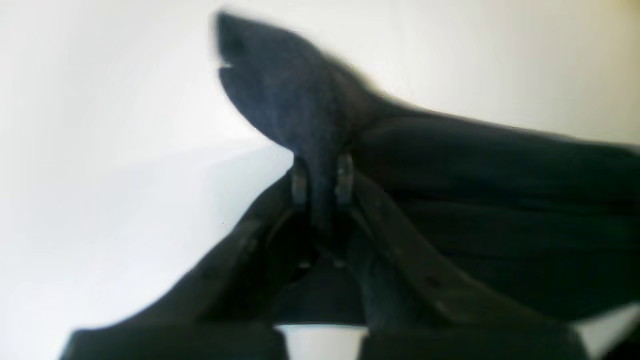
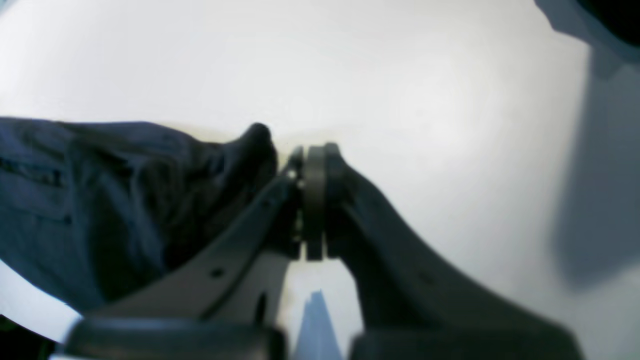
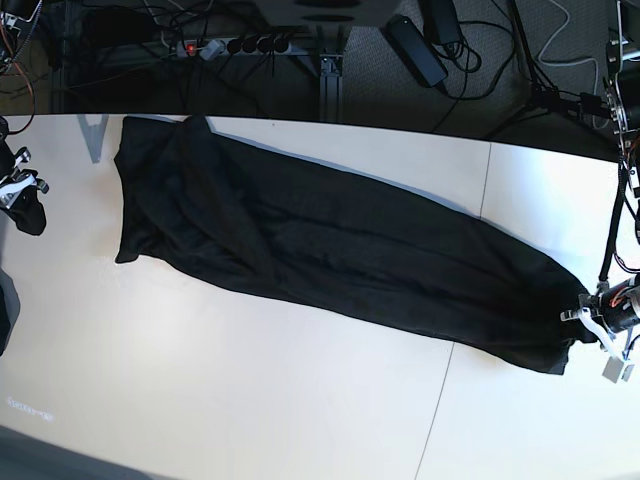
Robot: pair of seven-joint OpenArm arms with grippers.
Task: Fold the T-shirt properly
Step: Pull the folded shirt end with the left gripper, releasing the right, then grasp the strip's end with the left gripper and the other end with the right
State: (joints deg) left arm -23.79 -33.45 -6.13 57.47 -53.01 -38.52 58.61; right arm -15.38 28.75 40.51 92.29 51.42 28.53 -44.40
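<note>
The black T-shirt lies stretched in a long diagonal band across the white table, from the far left down to the near right. My left gripper is shut on its near-right end. In the left wrist view a fold of the T-shirt rises from between the fingertips of the left gripper. My right gripper sits at the table's left edge, apart from the cloth. In the right wrist view the right gripper is shut with its pads pressed together, and the T-shirt bunches beside its left finger.
A power strip, a black adapter and tangled cables lie on the floor beyond the table's far edge. A seam runs across the tabletop on the right. Loose wires hang by the left arm.
</note>
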